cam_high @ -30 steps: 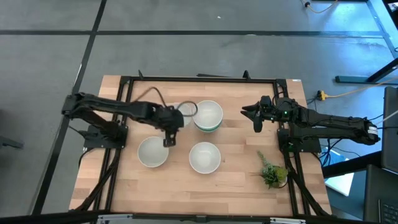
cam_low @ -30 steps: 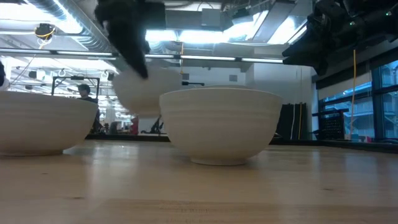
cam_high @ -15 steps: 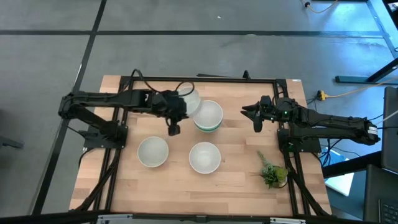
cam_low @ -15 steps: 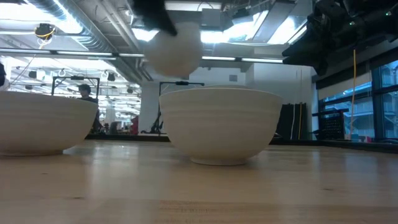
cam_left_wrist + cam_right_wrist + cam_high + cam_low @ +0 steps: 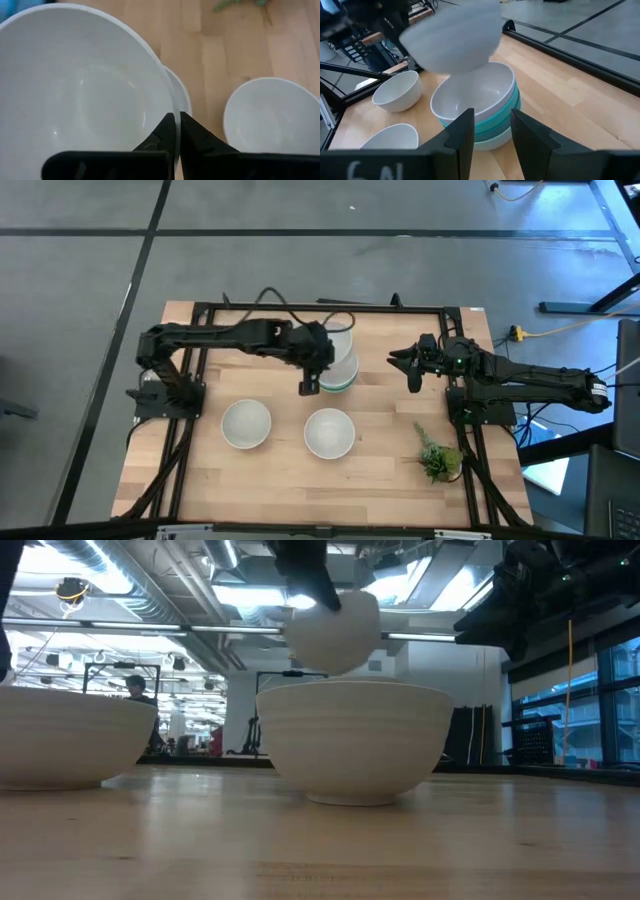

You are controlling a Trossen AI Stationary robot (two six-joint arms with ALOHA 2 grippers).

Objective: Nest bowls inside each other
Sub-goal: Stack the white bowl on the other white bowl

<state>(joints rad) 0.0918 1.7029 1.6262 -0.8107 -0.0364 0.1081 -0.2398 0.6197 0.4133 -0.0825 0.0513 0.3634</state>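
My left gripper (image 5: 324,360) is shut on a white bowl (image 5: 339,343) and holds it in the air just above a stack of bowls (image 5: 481,107) at the table's far middle. The stack shows a white bowl on top, with turquoise and pale mint rims under it. In the low view the held bowl (image 5: 335,630) hangs clear above the table. Two more white bowls (image 5: 246,423) (image 5: 329,432) stand on their bases nearer the front. My right gripper (image 5: 412,370) waits open to the right of the stack. My left gripper pinches the white bowl's rim (image 5: 170,107), one finger inside the bowl and one outside (image 5: 192,132). The bowl is lifted clear and slightly tilted, hanging over the stack's top bowl (image 5: 183,97).
A small green plant sprig (image 5: 437,458) lies near the table's right front. The black frame rail (image 5: 320,307) runs along the far edge. Bare wood lies at the front of the table, below the two single bowls.
My left gripper has carried the white bowl up and toward the table's right, from left of the stack to a place right above it. It stayed shut on the rim throughout. The other bowls have kept still.
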